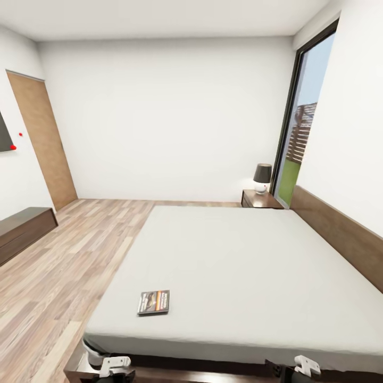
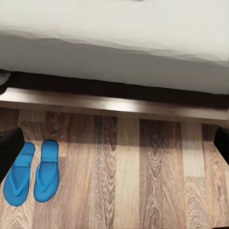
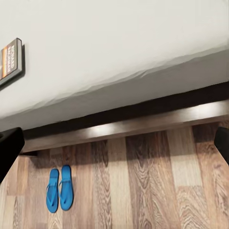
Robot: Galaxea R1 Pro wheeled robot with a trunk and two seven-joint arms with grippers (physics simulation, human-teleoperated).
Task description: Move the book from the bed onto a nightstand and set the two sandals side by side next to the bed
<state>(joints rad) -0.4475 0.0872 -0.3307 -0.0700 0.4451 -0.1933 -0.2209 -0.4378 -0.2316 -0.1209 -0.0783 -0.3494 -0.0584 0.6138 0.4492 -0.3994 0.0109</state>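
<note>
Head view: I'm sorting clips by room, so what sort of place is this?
A bedroom, most likely. A large low bed with a bare pale mattress takes up most of the room, a dark nightstand with a lamp stands at its far corner beside a tall window, and the floor is wood plank.

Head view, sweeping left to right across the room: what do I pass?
TV → door → book on the bed → lamp on the nightstand → window → headboard.
</note>
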